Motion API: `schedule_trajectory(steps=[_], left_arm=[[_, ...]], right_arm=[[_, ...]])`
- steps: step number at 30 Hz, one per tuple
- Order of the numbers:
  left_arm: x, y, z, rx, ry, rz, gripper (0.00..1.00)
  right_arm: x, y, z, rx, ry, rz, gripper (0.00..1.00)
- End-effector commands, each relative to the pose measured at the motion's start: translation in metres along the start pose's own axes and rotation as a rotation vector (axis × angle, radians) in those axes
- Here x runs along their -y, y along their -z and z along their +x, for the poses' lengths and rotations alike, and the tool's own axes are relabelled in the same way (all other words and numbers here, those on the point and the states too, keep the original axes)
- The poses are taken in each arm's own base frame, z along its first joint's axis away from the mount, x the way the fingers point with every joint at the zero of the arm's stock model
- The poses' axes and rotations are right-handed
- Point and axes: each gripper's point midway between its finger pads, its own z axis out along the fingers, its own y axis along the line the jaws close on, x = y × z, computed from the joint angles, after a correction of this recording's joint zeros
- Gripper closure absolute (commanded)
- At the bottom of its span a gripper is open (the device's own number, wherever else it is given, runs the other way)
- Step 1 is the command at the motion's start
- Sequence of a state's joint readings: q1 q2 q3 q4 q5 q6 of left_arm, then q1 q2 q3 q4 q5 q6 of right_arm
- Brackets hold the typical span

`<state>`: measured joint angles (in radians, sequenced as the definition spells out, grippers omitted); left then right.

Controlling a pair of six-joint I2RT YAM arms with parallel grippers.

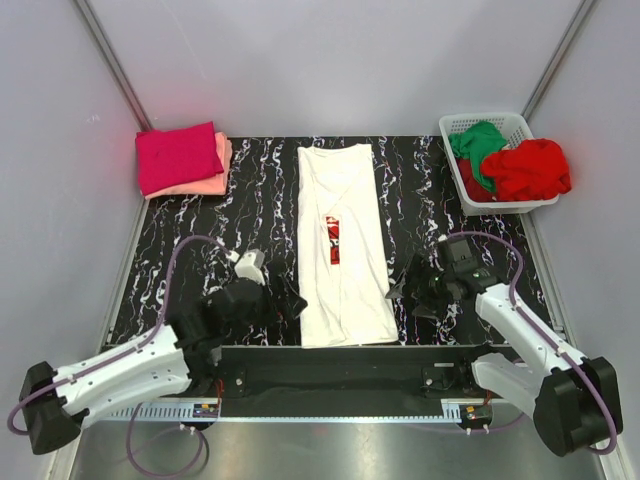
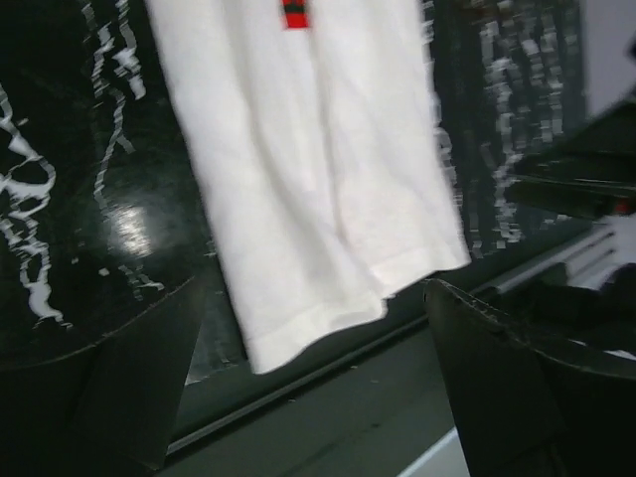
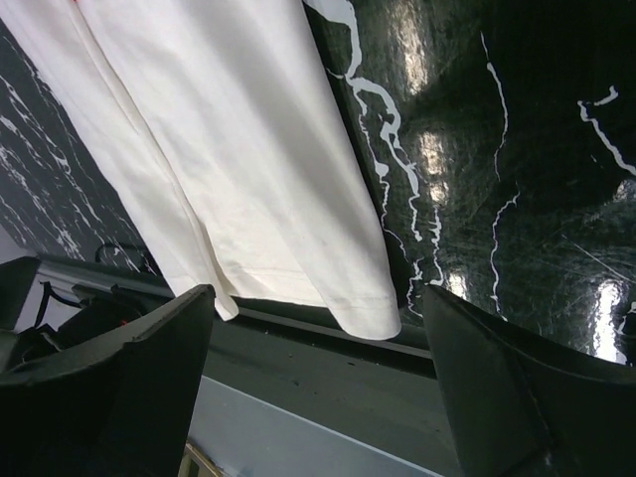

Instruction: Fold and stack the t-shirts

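Open table (image 1: 250,190) flanks white t-shirt (image 1: 345,240); basket (image 1: 490,207) occupies far-right corner.

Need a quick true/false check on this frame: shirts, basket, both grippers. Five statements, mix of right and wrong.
1. The white shirt lies folded into a long strip in the middle of the table. True.
2. The left gripper is shut on the white shirt's hem. False: it is open near the hem and holds nothing.
3. The magenta shirt sits folded on top of the pink shirt at the far-left corner. True.
4. The basket is empty. False: it holds a green shirt and a red shirt, both unfolded.
5. The right gripper is open. True.
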<state>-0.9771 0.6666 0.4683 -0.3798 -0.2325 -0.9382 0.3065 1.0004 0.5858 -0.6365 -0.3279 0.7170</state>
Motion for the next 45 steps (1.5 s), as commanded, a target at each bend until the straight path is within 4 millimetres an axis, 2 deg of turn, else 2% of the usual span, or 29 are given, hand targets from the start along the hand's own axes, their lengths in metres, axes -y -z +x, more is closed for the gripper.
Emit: schedule_trajectory(steps=[1,2,4,5,6,10,11,12,14,18,31,36,39,43,45], left_arm=[[-0.004,-0.015,0.008,-0.023,0.046,-0.017,0.07],[-0.023,-0.017,0.025,-0.095,0.037,-0.11,0.09],[-0.032,-0.014,0.041,-0.173,0.044,-0.186,0.18],[-0.038,-0.015,0.049,-0.202,0.039,-0.224,0.2],[-0.036,-0.011,0.059,-0.229,0.024,-0.233,0.2],[-0.029,-0.012,0.077,-0.271,0.06,-0.219,0.18],[-0.034,-0.013,0.083,-0.283,0.067,-0.223,0.17],[-0.035,-0.015,0.087,-0.289,0.094,-0.223,0.17],[-0.035,-0.019,0.096,-0.305,0.119,-0.204,0.17],[-0.036,-0.024,0.106,-0.322,0.14,-0.201,0.17],[-0.049,-0.025,0.129,-0.364,0.16,-0.254,0.21],[-0.051,-0.026,0.131,-0.364,0.161,-0.255,0.26],[-0.051,-0.027,0.132,-0.365,0.156,-0.256,0.39],[-0.051,-0.03,0.134,-0.367,0.151,-0.261,0.5],[-0.049,-0.032,0.132,-0.363,0.138,-0.256,0.6]], right_arm=[[0.011,0.0,0.009,-0.006,-0.025,0.064,0.08],[0.014,0.0,0.011,-0.005,-0.035,0.079,0.08],[0.017,-0.002,0.021,-0.015,-0.043,0.082,0.12],[0.017,-0.003,0.025,-0.021,-0.065,0.08,0.17],[0.016,-0.006,0.03,-0.034,-0.054,0.082,0.19],[0.029,-0.013,0.044,-0.073,-0.037,0.156,0.31],[0.031,-0.015,0.047,-0.081,-0.046,0.164,0.34],[0.034,-0.018,0.05,-0.092,-0.049,0.166,0.43],[0.035,-0.021,0.057,-0.113,-0.057,0.165,0.49],[0.042,-0.026,0.064,-0.131,-0.062,0.174,0.58],[0.042,-0.033,0.064,-0.132,-0.047,0.169,0.62],[0.04,-0.035,0.064,-0.132,-0.032,0.162,0.76],[0.04,-0.035,0.063,-0.127,-0.029,0.156,0.83],[0.04,-0.036,0.064,-0.128,-0.025,0.15,0.89],[0.04,-0.035,0.064,-0.129,-0.023,0.152,0.97]])
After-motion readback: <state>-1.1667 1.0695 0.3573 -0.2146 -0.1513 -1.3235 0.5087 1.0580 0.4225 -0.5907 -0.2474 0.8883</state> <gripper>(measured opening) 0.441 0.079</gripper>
